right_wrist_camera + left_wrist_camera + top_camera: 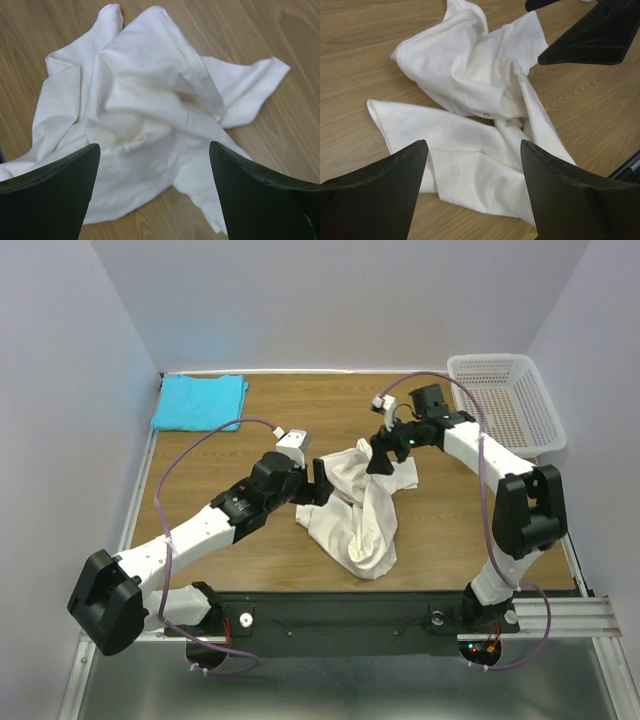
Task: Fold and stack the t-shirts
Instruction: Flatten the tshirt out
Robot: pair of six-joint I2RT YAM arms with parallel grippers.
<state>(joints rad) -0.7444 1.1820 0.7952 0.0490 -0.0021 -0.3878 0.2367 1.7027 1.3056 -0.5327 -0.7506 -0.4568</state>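
Wrist views: cream shirt (470, 75) crumpled; left end effector (474, 144), right end effector (154, 145) both spread. Top view alone: turquoise shirt (200, 402), basket (488, 359).

Nothing legible shows in any of the three views: no print, label, brand or number. The one candidate is a tiny dark mark (487, 114) on the cream-white t-shirt (465, 135), near the centre of the left wrist frame, and it is too small to tell whether it is writing
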